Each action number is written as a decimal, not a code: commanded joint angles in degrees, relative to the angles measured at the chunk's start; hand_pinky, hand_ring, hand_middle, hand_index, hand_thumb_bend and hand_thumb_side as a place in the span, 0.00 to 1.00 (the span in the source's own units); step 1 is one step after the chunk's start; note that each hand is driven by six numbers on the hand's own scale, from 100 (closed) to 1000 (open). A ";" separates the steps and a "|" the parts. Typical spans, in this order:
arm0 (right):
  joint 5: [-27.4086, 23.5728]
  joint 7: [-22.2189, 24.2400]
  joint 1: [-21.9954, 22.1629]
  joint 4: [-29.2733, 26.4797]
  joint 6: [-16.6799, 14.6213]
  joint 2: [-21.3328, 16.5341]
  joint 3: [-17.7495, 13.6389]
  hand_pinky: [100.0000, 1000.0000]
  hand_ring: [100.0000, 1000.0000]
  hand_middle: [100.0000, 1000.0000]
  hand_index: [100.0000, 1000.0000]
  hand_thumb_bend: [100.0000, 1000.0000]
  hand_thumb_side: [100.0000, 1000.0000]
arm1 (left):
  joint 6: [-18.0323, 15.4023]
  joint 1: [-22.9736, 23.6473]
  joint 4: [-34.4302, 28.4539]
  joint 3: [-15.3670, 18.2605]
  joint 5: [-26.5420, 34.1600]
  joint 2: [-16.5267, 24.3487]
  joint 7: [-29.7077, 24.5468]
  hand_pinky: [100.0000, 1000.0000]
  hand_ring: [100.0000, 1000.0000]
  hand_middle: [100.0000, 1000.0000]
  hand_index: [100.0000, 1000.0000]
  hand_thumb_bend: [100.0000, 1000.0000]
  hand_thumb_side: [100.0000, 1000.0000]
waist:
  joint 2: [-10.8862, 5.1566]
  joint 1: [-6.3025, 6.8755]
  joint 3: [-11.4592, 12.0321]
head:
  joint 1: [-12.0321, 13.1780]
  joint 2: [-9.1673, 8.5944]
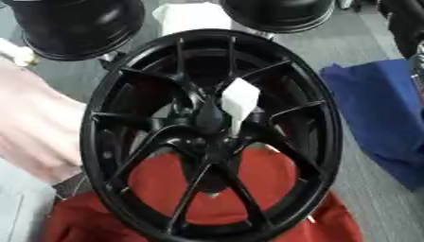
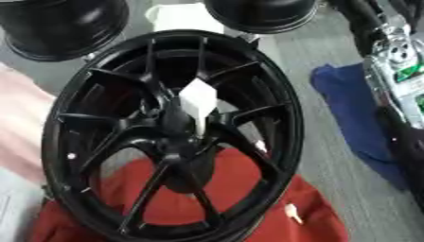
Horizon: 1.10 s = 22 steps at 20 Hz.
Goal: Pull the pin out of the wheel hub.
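Note:
A black multi-spoke wheel hub (image 1: 124, 118) lies face up on a red cloth (image 1: 248, 170) and fills most of both views. A white, flat-sided piece (image 1: 240, 100) sticks out at the wheel's dark centre boss (image 1: 210, 119), just right of the middle; I cannot make out a pin apart from this white piece. My left hand does not show. Only a black and silver stretch of my right arm (image 2: 396, 71), with its gripper, runs down the right edge of the right eye view, well apart from the wheel.
A pale pink cloth (image 1: 33, 127) lies by the wheel's left rim. Two black round drums (image 1: 79, 26) (image 1: 278, 14) stand behind the wheel. A blue cloth (image 1: 377, 108) lies on the grey floor at the right. A small pale bit (image 2: 291, 212) rests on the red cloth.

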 commanded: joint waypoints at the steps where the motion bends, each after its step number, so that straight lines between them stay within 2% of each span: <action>1: -0.17 -0.51 -0.17 -0.79 -0.15 -2.35 -1.09 0.95 0.81 0.65 0.65 0.00 0.63 | -0.25 4.24 0.55 4.97 0.09 4.45 4.37 0.58 0.45 0.23 0.31 0.42 0.00 | -1.30 -0.24 0.29 | -0.79 -0.07; 6: -0.39 -1.43 0.79 -0.79 -0.37 -2.66 -1.99 0.95 0.81 0.65 0.65 0.00 0.62 | -0.28 12.65 2.46 8.63 -1.45 4.04 8.36 0.60 0.48 0.31 0.38 0.46 0.00 | -1.30 -0.86 0.97 | -2.19 -0.71; 8: -0.49 -1.57 0.88 -0.80 -0.41 -2.56 -2.08 0.95 0.81 0.65 0.65 0.00 0.62 | -0.02 14.32 3.38 9.13 -3.58 3.50 10.47 0.62 0.52 0.39 0.45 0.49 0.01 | -1.35 -1.09 1.07 | -2.68 -1.07; 10: -0.54 -1.50 0.84 -0.83 -0.42 -2.38 -2.00 0.95 0.81 0.65 0.65 0.00 0.62 | 0.33 15.54 4.09 9.05 -5.62 2.85 11.41 0.67 0.62 0.53 0.60 0.58 0.26 | -1.42 -1.31 1.01 | -2.98 -1.31; 11: -0.54 -1.48 0.84 -0.86 -0.43 -2.35 -1.99 0.95 0.81 0.65 0.65 0.00 0.62 | 0.56 16.09 4.39 8.97 -6.33 2.60 11.26 0.70 0.67 0.61 0.67 0.68 0.42 | -1.45 -1.39 0.99 | -3.07 -1.41; 12: -0.54 -1.51 0.85 -0.88 -0.44 -2.34 -2.02 0.95 0.81 0.65 0.65 0.00 0.62 | 0.62 16.57 4.52 8.98 -6.83 2.38 11.10 0.71 0.71 0.67 0.73 0.74 0.53 | -1.46 -1.45 0.97 | -3.14 -1.51; 13: -0.54 -1.58 0.85 -0.87 -0.44 -2.36 -2.08 0.95 0.81 0.65 0.64 0.00 0.61 | 0.53 16.96 4.52 9.08 -6.96 2.17 11.06 0.72 0.73 0.70 0.75 0.75 0.57 | -1.46 -1.49 0.98 | -3.23 -1.58; 16: -0.61 -1.70 0.70 -0.83 -0.42 -2.24 -2.12 0.95 0.81 0.65 0.64 0.00 0.61 | 0.17 17.52 4.29 9.40 -6.34 1.78 11.53 0.71 0.72 0.70 0.75 0.73 0.59 | -1.46 -1.50 1.06 | -3.40 -1.45; 19: -0.66 -1.54 0.43 -0.85 -0.34 -2.04 -1.91 0.95 0.81 0.65 0.64 0.00 0.61 | -0.29 17.51 3.17 9.66 -4.82 1.50 13.13 0.70 0.69 0.64 0.71 0.69 0.60 | -1.47 -1.46 1.16 | -3.65 -1.26; 22: -0.64 -1.43 0.14 -0.96 -0.33 -1.97 -1.77 0.95 0.81 0.65 0.64 0.00 0.61 | 0.02 17.82 0.94 10.56 -3.12 1.07 17.68 0.67 0.64 0.58 0.66 0.60 0.59 | -1.45 -1.47 1.27 | -3.95 -1.00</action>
